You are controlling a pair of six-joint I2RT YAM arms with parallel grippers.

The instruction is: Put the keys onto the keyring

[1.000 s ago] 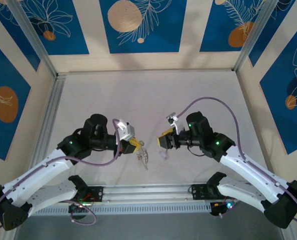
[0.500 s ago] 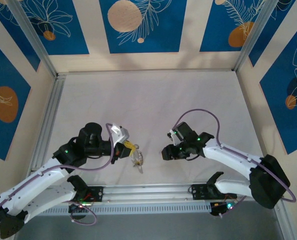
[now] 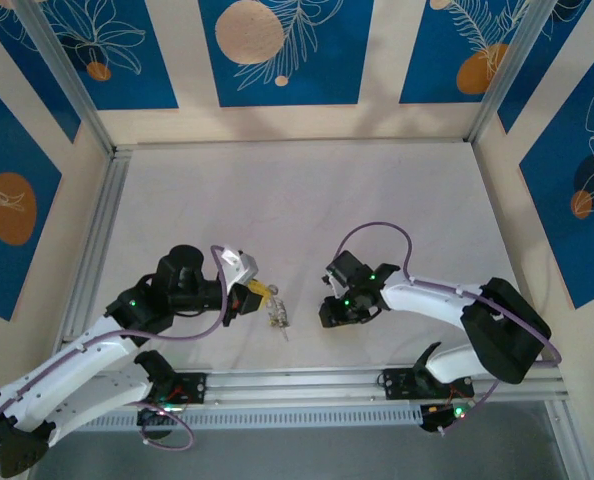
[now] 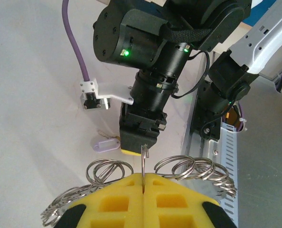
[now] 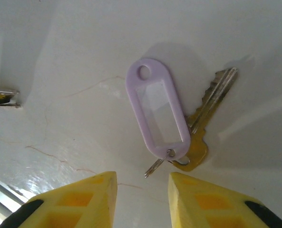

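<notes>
Hazard: the lilac oval plastic tag (image 5: 157, 114) and brass-headed key (image 5: 212, 102), linked, lie flat on the white table (image 5: 60, 57); I judge a shallow pinch may skid them. Position: centre of the right wrist view, just above my right gripper (image 5: 142, 183), fingers apart, empty. Also: the silvery coiled-wire keyring (image 4: 188, 167), bottom centre of the left wrist view, clamped in my left gripper (image 4: 143, 178).

White tabletop (image 3: 297, 190) shows faint reddish hairline marks. Blue wall panels (image 3: 317, 80) behind carry white leaf drawings, orange discs. Grooved metal rail (image 3: 297, 384) along near edge.
</notes>
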